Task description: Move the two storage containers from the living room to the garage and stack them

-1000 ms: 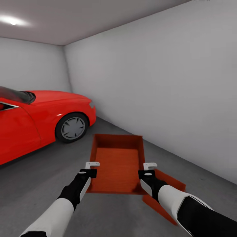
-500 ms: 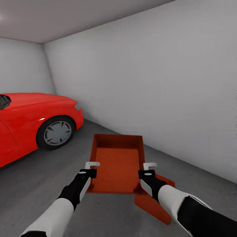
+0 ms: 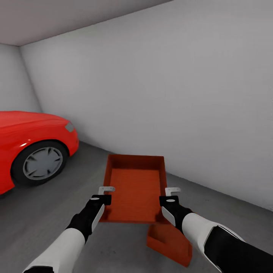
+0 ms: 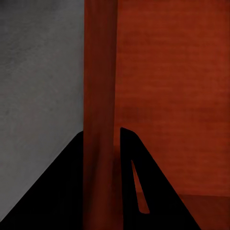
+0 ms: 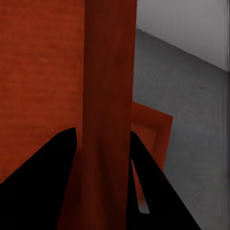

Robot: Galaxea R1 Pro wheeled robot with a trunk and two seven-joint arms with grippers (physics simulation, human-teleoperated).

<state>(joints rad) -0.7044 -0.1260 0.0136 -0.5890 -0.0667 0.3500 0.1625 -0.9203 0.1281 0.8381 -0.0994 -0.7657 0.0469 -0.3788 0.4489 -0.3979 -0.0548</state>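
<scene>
- The garage view swings rightward: the white wall (image 3: pixel 170 87) now takes most of the frame, and the red car (image 3: pixel 30 148) sits further toward the left edge than a second ago. The things have not moved; the camera turns with the robot.
- The dark grey floor (image 3: pixel 38 223) spreads across the lower frame.
- The carried container (image 3: pixel 134 189) stays at lower centre, held level above the floor, its place in the frame unchanged.
- The second container (image 3: pixel 168 242) rests on the floor at lower right, now drawn closer under the carried one and partly hidden by it.
- The left tool (image 3: pixel 103 194) is clamped over the carried bin's left wall, and the right tool (image 3: pixel 169 196) over its right wall.
- My reading: the turn is lining up the stack; lowering is not yet begun.
</scene>
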